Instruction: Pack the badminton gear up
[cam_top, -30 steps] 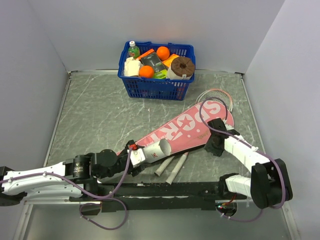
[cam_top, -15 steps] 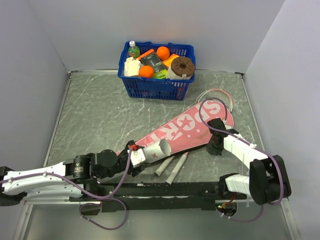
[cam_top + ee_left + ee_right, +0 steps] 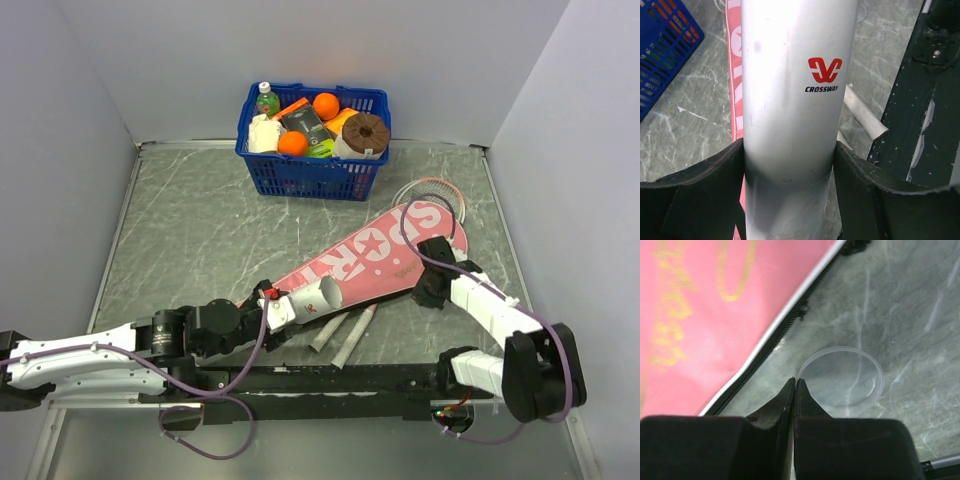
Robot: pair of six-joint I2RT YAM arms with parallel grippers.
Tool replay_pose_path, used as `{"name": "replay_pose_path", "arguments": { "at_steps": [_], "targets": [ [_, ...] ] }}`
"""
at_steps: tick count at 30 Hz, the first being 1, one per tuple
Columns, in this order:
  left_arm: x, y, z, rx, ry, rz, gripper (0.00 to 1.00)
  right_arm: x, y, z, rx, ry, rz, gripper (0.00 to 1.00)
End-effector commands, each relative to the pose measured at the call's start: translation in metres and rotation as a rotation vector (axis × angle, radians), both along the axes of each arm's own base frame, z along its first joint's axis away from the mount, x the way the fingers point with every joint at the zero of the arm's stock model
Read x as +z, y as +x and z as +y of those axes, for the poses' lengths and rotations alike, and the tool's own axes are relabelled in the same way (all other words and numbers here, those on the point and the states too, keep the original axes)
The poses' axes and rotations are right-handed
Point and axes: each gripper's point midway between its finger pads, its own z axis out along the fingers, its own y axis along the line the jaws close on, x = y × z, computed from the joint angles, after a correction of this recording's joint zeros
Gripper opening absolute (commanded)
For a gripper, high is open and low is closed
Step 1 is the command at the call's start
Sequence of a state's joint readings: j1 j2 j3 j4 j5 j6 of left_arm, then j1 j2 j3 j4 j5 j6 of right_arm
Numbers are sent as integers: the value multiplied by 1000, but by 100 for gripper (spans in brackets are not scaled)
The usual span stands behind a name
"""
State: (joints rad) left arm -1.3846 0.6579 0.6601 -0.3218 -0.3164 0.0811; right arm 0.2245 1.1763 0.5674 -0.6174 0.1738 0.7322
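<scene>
My left gripper (image 3: 283,308) (image 3: 789,150) is shut on the long white tube (image 3: 312,297) (image 3: 792,100), holding it well above the pink "SPORT" cover (image 3: 370,255) near its narrow end. The cover lies diagonally, and racket heads (image 3: 432,190) stick out at its wide end. White handles (image 3: 345,335) lie beside the tube. My right gripper (image 3: 428,295) (image 3: 796,381) is shut at the cover's black edge (image 3: 790,322). Its tips touch the rim of a clear round lid (image 3: 842,377) lying flat on the table; I cannot tell whether the rim is pinched. No shuttlecocks show.
A blue basket (image 3: 310,175) (image 3: 660,55) of groceries stands at the back against the wall. The black base rail (image 3: 340,378) runs along the near edge. Grey walls close in the table (image 3: 200,230) on three sides.
The right gripper's jaws have closed at the lid's rim. The left arm has shifted slightly right with the tube in it.
</scene>
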Motion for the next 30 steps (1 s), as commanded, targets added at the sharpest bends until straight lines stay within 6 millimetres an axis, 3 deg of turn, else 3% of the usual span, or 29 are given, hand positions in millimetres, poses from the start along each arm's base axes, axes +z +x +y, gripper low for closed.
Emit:
{"name": "replay_pose_path", "arguments": {
  "at_steps": [1, 6, 10, 14, 20, 24, 30],
  "targets": [
    [6, 8, -4, 51, -29, -8, 1, 28, 7, 5, 44, 35, -106, 0],
    [-5, 14, -6, 81, 23, -18, 1, 77, 4, 14, 134, 85, -225, 0],
    [-15, 16, -10, 79, 70, -24, 1, 129, -7, 41, 328, 193, -381, 0],
    [-20, 14, -16, 46, 92, -35, 1, 176, -33, 86, 571, 379, -486, 0],
    [-16, 2, -26, -42, 60, -23, 1, 230, -79, 133, 876, 558, -573, 0],
    [-9, -7, -30, -97, 18, -19, 1, 244, -98, 156, 1016, 645, -583, 0],
    [-2, -15, -28, -137, -24, -13, 1, 250, -106, 178, 1130, 685, -590, 0]
  ]
}}
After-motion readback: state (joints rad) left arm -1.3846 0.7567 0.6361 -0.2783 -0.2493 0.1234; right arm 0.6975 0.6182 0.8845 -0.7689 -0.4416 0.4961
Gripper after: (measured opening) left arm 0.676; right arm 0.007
